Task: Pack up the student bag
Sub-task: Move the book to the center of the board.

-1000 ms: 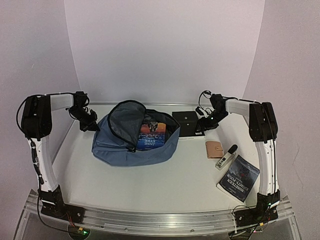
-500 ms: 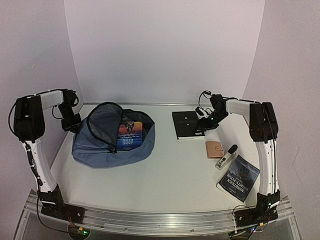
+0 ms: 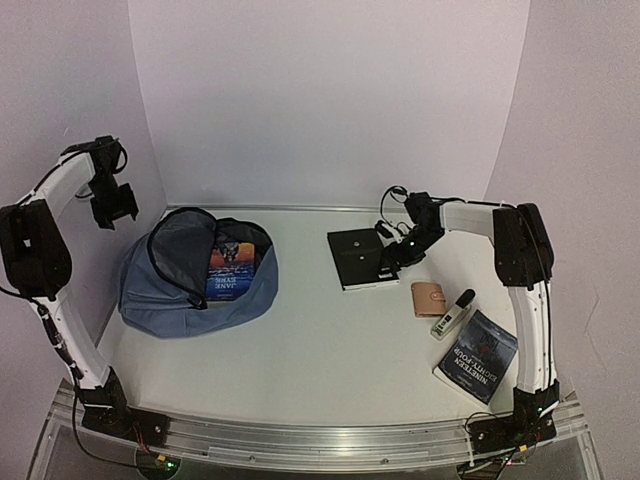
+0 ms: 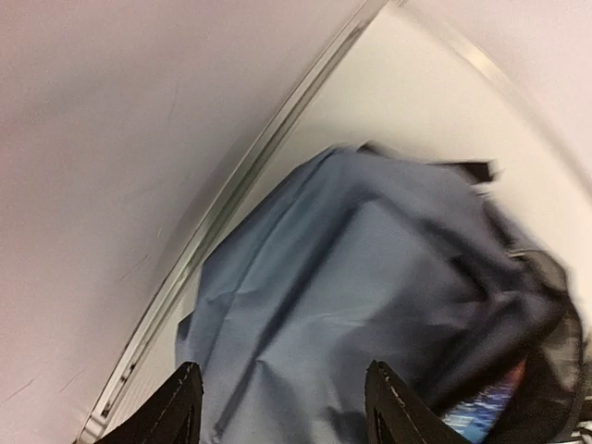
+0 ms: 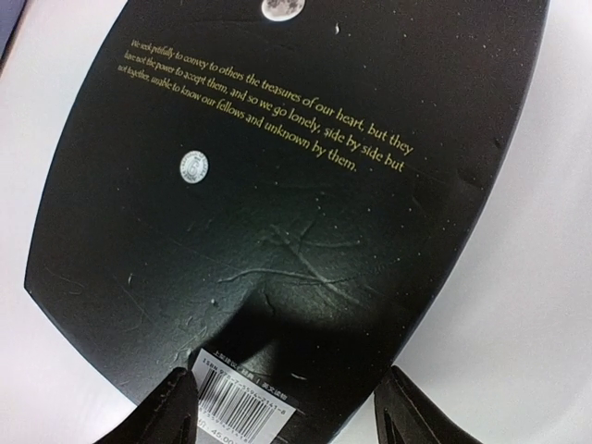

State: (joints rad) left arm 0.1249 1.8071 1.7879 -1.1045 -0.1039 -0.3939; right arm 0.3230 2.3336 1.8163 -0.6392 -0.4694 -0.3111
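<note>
student bag (image 3: 160, 300), book (image 3: 228, 268) reading JANE (inside)

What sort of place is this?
Probably a robot test booth: plain white walls enclose a table, two arms are bolted to a metal rail, and a student bag and books lie staged.

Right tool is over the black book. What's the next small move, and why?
Probably keep drawing the black book left toward the bag with the right tool, by its barcode edge. The tool is already shut on that edge. The book lies flat outside the student bag, whose mouth gapes open, and the left tool hangs open, clear of it.
</note>
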